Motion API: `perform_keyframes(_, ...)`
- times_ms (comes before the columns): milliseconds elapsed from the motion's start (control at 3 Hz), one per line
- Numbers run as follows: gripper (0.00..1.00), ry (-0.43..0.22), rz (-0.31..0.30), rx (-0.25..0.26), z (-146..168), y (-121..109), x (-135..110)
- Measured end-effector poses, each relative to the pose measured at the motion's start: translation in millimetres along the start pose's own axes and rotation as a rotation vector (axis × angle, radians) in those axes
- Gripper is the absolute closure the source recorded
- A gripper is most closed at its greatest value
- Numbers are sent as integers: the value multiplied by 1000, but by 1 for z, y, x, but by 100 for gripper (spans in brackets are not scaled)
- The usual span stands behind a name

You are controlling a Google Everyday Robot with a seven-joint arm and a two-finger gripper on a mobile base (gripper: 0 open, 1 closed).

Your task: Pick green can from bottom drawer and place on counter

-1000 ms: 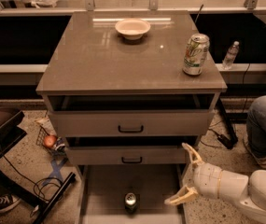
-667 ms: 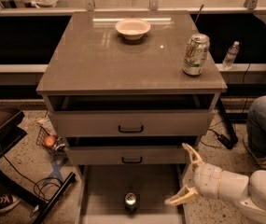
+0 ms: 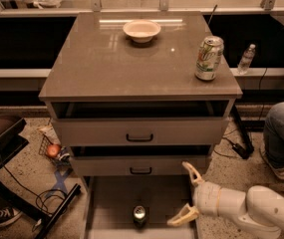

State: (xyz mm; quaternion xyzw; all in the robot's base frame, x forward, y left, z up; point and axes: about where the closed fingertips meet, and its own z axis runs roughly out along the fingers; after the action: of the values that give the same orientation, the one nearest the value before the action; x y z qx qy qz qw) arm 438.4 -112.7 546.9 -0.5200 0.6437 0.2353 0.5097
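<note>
The green can (image 3: 140, 214) stands upright on the floor of the pulled-out bottom drawer (image 3: 111, 203), its silver top facing up. My gripper (image 3: 185, 193) is open at the drawer's right side, right of the can and apart from it, fingers spread and empty. The counter (image 3: 106, 63) tops the cabinet above.
A white bowl (image 3: 141, 30) sits at the counter's back and a pale soda can (image 3: 209, 58) at its right. The two upper drawers are partly open. A person's leg (image 3: 281, 133) is at the right; a basket and cables lie on the floor left.
</note>
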Motion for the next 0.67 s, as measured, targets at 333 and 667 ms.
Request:
perform_keyframes(333, 0, -16, 3, -20, 18, 9, 24)
perform_keyframes(667, 0, -22, 11, -47, 42, 25, 64)
